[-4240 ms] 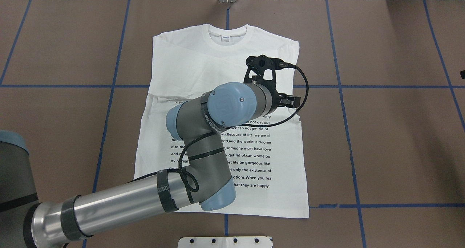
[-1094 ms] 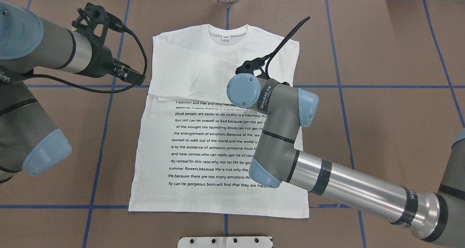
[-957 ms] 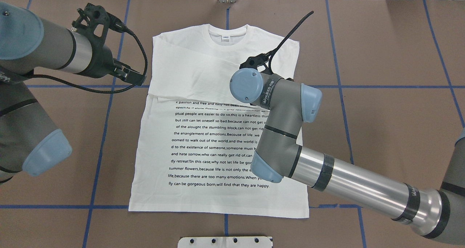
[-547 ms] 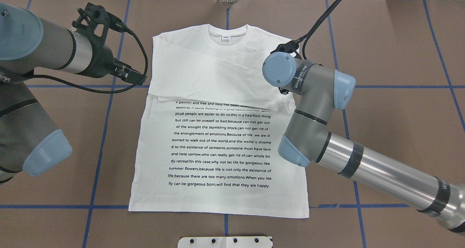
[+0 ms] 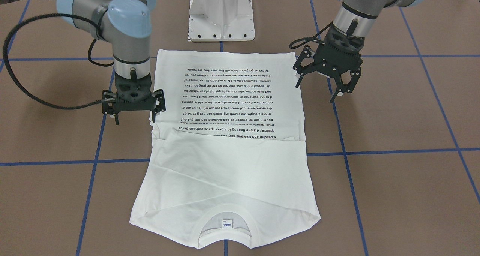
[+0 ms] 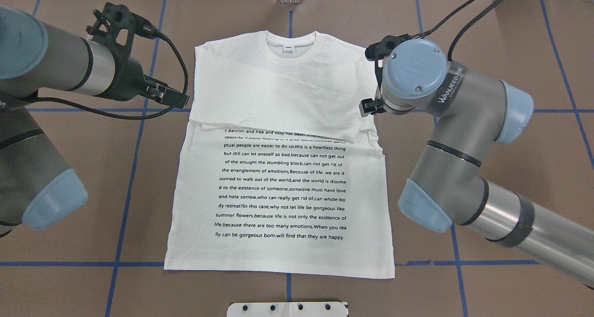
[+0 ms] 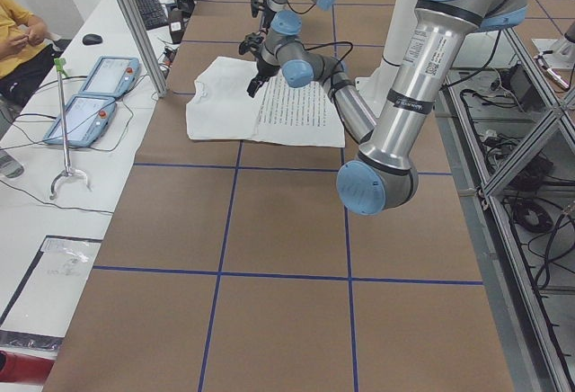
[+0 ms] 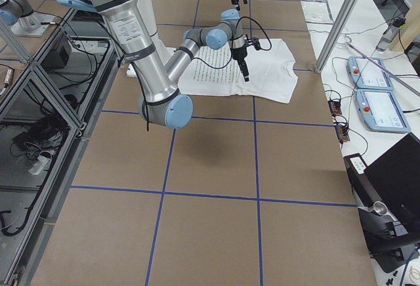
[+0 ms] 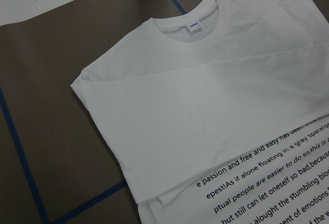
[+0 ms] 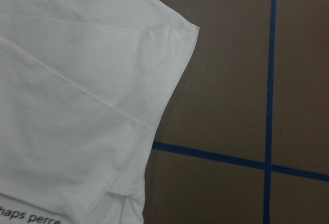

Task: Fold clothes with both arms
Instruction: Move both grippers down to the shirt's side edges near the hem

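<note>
A brown table (image 6: 510,52) marked into big squares by blue tape (image 6: 561,110) fills the scene, with a white pedestal (image 5: 221,16) at the robot's edge. Along the far side runs a white bench (image 7: 36,194) with two pendants (image 7: 85,109) and a seated person (image 7: 18,28) at its end. The shirt (image 6: 278,182) lies flat at the table's middle, print (image 6: 283,191) up. Its hem (image 6: 278,270) is near the pedestal but apart from it, and its collar (image 6: 290,45) points away from the robot. Both sleeves (image 6: 278,99) are folded in across the chest, and their lower edge hides the top of the print. Bare table lies open on both sides of the cloth and beyond the collar. The left arm (image 6: 46,71) reaches in from its own side with the wrist tilted. The left gripper (image 5: 317,87) hangs over bare table just off the shirt's side edge, fingers spread and empty. The right arm (image 6: 464,136) bends at the elbow and points its wrist down at a slant. The right gripper (image 5: 135,115) sits at the opposite side edge beside the folded sleeve, fingers wide apart with nothing between them (its wrist view shows only the shoulder corner and tape). How high either gripper hangs above the table is unclear.
</note>
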Robot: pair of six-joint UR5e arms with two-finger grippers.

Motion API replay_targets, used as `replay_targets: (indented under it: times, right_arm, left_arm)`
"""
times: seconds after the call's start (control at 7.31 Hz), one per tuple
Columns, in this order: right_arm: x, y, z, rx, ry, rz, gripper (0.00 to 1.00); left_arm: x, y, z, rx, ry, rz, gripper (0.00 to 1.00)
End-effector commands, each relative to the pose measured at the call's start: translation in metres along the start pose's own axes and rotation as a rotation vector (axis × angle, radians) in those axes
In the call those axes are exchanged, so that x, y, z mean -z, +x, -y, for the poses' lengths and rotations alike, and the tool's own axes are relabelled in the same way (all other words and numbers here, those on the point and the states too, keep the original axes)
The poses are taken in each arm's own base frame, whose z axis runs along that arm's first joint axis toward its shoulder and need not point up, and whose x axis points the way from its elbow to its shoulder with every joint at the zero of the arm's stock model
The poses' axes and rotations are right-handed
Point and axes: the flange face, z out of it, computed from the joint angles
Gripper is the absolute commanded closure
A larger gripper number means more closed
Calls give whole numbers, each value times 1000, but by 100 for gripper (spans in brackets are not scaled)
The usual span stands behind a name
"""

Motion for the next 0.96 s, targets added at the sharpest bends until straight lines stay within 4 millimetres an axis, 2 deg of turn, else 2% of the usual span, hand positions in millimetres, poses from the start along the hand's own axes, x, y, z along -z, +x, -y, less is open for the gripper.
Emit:
replay_targets:
  times: [0.0, 0.14, 0.27, 0.41, 0.55, 0.68, 0.82]
  right_arm:
    - [58, 1, -64, -193, 10, 218, 0]
    - [51, 8, -96, -218, 2, 270, 0]
    - [49, 17, -138, -239, -5, 303, 0]
    - [50, 8, -177, -269, 15, 287, 0]
    - [34, 8, -210, -238, 26, 237, 0]
    - [42, 10, -220, -226, 21, 248, 0]
    - [42, 9, -229, -248, 10, 248, 0]
  left_arm:
    - [8, 16, -37, 126, -27, -36, 0]
    - [12, 26, -64, 167, -26, -101, 0]
    - [4, 35, -101, 224, -24, -128, 0]
    - [-13, 48, -142, 278, -22, -118, 0]
    - [-26, 64, -178, 322, -42, -114, 0]
    - [-38, 87, -208, 377, -55, -103, 0]
    - [-47, 94, -236, 371, -86, -84, 0]
